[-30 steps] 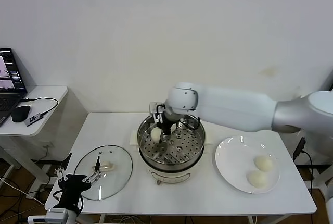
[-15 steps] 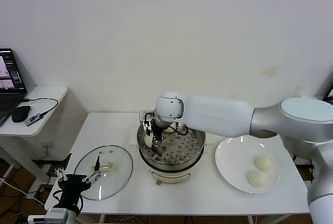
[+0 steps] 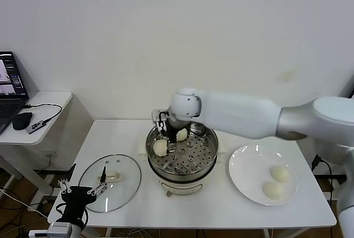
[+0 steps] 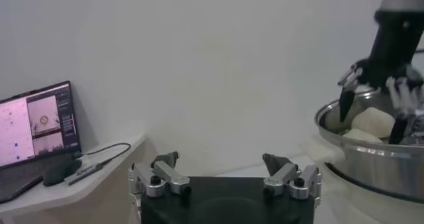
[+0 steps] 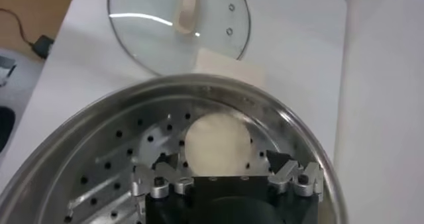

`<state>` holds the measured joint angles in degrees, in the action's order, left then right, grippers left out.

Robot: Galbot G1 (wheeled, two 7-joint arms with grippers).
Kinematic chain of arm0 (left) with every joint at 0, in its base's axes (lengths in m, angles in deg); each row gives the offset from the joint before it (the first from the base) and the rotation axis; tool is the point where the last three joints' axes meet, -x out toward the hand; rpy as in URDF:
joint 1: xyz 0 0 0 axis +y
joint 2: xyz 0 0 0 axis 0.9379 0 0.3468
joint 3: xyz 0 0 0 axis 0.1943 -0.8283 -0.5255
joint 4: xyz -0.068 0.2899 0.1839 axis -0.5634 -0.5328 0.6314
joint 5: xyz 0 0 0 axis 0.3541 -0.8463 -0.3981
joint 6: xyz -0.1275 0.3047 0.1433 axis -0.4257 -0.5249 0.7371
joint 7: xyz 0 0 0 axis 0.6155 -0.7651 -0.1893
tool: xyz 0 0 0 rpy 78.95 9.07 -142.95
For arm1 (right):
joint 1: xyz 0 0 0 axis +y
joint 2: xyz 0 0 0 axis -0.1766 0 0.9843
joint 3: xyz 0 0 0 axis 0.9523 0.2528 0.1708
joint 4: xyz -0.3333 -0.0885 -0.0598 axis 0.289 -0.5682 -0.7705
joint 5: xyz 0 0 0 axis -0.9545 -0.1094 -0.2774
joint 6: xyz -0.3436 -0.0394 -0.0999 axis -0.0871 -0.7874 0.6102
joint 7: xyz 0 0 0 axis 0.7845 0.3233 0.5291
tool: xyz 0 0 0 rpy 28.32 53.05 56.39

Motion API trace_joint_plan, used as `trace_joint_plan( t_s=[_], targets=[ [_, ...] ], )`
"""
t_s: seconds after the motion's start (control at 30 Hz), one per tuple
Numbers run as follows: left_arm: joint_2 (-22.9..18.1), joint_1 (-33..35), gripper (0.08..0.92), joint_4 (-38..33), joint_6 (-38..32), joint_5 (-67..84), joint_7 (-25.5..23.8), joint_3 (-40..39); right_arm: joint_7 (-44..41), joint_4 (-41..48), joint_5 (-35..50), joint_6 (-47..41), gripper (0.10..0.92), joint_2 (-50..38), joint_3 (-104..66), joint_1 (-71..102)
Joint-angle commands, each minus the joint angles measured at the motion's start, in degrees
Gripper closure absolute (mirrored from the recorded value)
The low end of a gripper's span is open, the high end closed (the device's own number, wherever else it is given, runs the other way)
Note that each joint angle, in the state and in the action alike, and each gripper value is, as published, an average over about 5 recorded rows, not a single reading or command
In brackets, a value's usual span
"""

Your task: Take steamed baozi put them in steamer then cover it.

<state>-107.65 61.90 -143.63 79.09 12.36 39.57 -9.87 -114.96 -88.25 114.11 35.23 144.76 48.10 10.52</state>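
**Op A:** Starting from the buns: one steamed baozi (image 3: pixel 160 147) sits on the perforated tray at the left side of the steamer (image 3: pixel 206 160), and a second one (image 3: pixel 182 134) lies just behind it toward the back rim. Two more are on the white plate (image 3: pixel 241 174) to my right, well apart from the pot.

**Op B:** And your right gripper (image 3: pixel 166 132)?

**Op A:** It hangs over the tray's left-back part, just above the two buns. In the right wrist view the near bun (image 5: pixel 216 142) lies straight ahead of the gripper (image 5: pixel 227 173), between the lines of the two fingers, and nothing is in the grip. The fingers stand apart, wider than the bun, and touch nothing I can make out.

**Op B:** So what does the next move turn on?

**Op A:** My read is that the remaining buns lie to the right of this arm, on the plate, so the right arm is the nearer one. They're round, so there's no long axis to line up with.

**Op B:** The cover?

**Op A:** The cover (image 3: pixel 110 181) lies flat on the table left of the steamer, handle up. My left gripper (image 3: pixel 83 192) is parked by its near-left edge, fingers spread, holding nothing.
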Motion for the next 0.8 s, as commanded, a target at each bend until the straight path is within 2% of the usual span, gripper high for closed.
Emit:
trace_joint_plan(
  t_s=[0.03, 0.43, 0.63, 0.8],
  targets=[
    [0.1, 0.0, 0.177, -0.3, 0.1, -0.1, -0.1, -0.4, -9.1, -9.4, -2.1, 5.0, 0.203, -14.4, 1.8, -10.6],
    [0.3, 0.7, 0.177, -0.7, 0.1, -0.8, -0.1, -1.9, -15.2, -25.4, -14.7, 13.1, 0.203, -41.9, 5.9, -13.3],
    [0.4, 1.4, 0.177, -1.3, 0.1, -1.4, -0.2, -2.4, -15.3, -28.2, -22.4, 15.9, 0.203, -52.6, 5.1, -7.1],
    [0.2, 2.0, 0.177, -1.2, 0.1, -2.1, -0.1, -3.2, -14.8, -27.5, -29.1, 18.4, 0.203, -59.0, -3.5, 6.7]
  ],
)
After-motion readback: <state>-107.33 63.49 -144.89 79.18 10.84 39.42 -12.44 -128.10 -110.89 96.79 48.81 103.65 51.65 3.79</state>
